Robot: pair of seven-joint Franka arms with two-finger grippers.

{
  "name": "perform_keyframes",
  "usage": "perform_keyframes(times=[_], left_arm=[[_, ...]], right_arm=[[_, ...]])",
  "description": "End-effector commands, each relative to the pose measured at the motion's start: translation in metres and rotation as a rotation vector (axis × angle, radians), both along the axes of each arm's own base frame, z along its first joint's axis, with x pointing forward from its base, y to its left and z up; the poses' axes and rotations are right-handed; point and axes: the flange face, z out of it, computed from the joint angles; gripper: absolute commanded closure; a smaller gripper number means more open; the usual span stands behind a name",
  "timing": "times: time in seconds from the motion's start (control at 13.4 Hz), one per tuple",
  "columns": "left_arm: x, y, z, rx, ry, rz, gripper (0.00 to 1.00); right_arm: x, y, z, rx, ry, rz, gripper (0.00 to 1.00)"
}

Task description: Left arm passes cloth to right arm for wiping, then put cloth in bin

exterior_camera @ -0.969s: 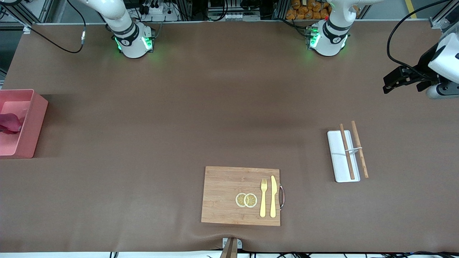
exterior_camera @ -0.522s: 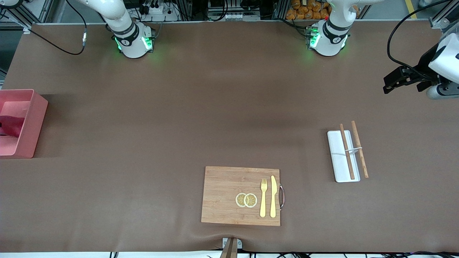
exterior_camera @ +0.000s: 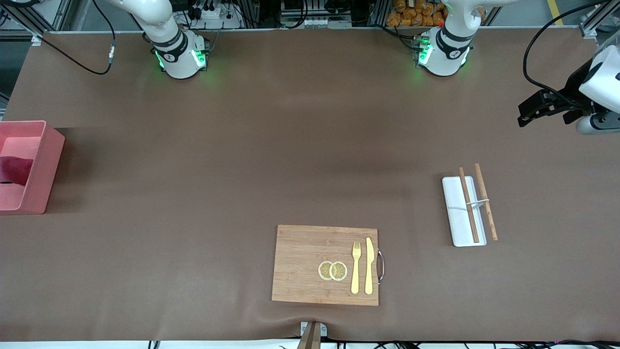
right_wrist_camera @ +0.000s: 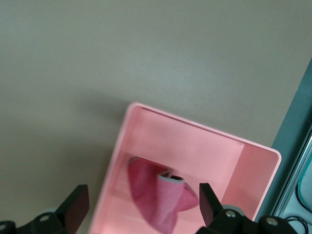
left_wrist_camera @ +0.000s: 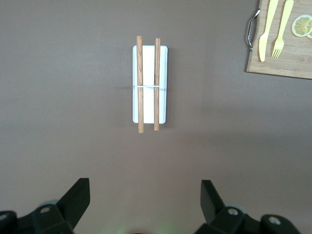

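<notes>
The raspberry cloth (exterior_camera: 14,169) lies bunched inside the salmon-pink bin (exterior_camera: 48,160) at the right arm's end of the table. In the right wrist view the cloth (right_wrist_camera: 156,195) lies on the floor of the bin (right_wrist_camera: 185,141). My right gripper (right_wrist_camera: 142,200) is open and empty above it, apart from the cloth, and is out of the front view. My left gripper (exterior_camera: 525,112) is open and empty (left_wrist_camera: 145,195). It hangs over the bare table at the left arm's end and waits.
A white tray (exterior_camera: 455,213) with two wooden sticks lies near the left arm's end, also in the left wrist view (left_wrist_camera: 150,105). A wooden cutting board (exterior_camera: 300,266) with two lemon slices, a yellow fork and a knife lies nearest the front camera.
The cloth has settled lower and flatter in the bin. The left arm has hardly moved.
</notes>
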Motion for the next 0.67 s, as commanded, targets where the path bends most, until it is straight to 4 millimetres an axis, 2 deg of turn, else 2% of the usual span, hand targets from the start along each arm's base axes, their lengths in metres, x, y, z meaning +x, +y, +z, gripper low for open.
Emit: perform_keyframes(times=[0.0, 0.37, 0.6], left_arm=[[-0.004, -0.002, 0.002, -0.005, -0.007, 0.001, 0.00], [-0.003, -0.003, 0.001, -0.003, -0.007, -0.001, 0.00], [-0.004, -0.003, 0.003, -0.004, -0.010, -0.001, 0.00]], right_arm=[[0.014, 0.058, 0.031, 0.001, 0.066, -0.077, 0.00], [0.066, 0.194, 0.031, -0.005, 0.146, -0.240, 0.00], [0.086, 0.272, 0.022, 0.007, 0.173, -0.348, 0.00]])
